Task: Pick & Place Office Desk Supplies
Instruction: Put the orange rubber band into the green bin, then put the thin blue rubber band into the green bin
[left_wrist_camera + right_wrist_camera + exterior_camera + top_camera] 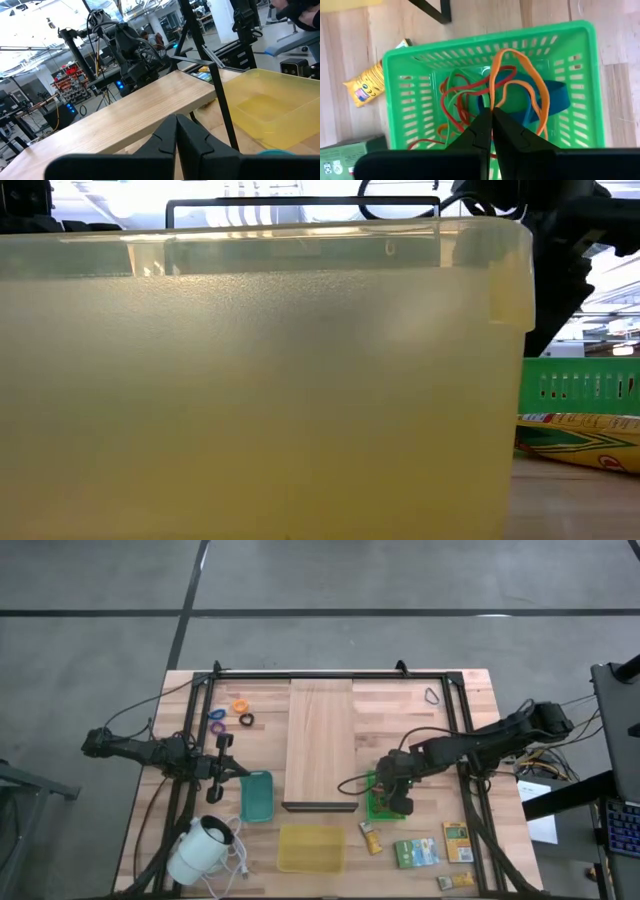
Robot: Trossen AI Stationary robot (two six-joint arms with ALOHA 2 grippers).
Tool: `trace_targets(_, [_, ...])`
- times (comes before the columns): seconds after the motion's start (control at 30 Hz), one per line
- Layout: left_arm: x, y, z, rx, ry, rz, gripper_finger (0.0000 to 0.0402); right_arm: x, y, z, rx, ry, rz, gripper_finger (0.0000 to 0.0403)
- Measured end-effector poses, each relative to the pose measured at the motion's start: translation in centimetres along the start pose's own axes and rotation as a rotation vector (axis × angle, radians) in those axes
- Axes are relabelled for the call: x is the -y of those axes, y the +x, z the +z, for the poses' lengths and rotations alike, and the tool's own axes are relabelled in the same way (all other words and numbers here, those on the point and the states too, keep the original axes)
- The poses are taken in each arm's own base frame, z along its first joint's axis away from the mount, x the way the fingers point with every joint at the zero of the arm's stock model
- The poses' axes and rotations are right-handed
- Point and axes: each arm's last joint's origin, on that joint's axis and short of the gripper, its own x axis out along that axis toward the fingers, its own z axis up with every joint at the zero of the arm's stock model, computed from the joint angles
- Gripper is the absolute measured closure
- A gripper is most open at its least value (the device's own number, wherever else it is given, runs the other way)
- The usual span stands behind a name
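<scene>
Yellow tub (311,847): nearest the front table edge, straight in front of the wooden board (320,742); looks empty from above; it fills the low view.

Packets (416,853): green and yellow ones lie loose on the table, to the board's front right, beside the yellow tub; not yet put away.

White corded device (203,850): to the board's front left, not part of the job.

Teal tray (256,795): just off the board's front left corner; it looks empty.

Green basket (490,92): just off the board's front right corner; red, green, orange and blue rubber bands (470,100) already lie tangled inside.

Right gripper (492,116): above the green basket, fingers pinched together on an orange rubber band (517,75), whose loop hangs over the basket's middle.

Left gripper (215,772): off the board's left side, near the teal tray, fingers closed with nothing in them; this arm waits.

Small rings (240,706): orange, blue, purple and black, left of the board's far half, untouched.

Grey loop (432,696): on the table, right of the board's far end, also untouched.

Progress, as I judge it: several bands are sorted and one more is over the basket; rings, grey loop and packets remain, so well under half done.
</scene>
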Motion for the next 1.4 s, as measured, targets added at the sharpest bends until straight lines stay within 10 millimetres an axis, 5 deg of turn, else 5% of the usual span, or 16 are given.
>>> trace_targets(0.47, [0.0,0.0,0.0,0.0,0.0,0.0,0.039,0.0,0.1,0.1,0.019,-0.01,0.007,0.0276])
trace_targets(0.7, [0.0,0.0,0.0,0.0,0.0,0.0,0.039,0.2,-0.4,0.0,0.051,-0.008,-0.053,0.026])
trace_targets(1.03, [0.0,0.0,0.0,0.001,0.0,-0.001,0.039,0.8,-4.1,-0.6,0.206,0.147,-0.146,0.0259])
trace_targets(1.4, [0.0,0.0,0.0,0.0,0.0,-0.001,0.039,6.0,-8.9,-2.1,0.239,0.39,-0.236,0.0259])
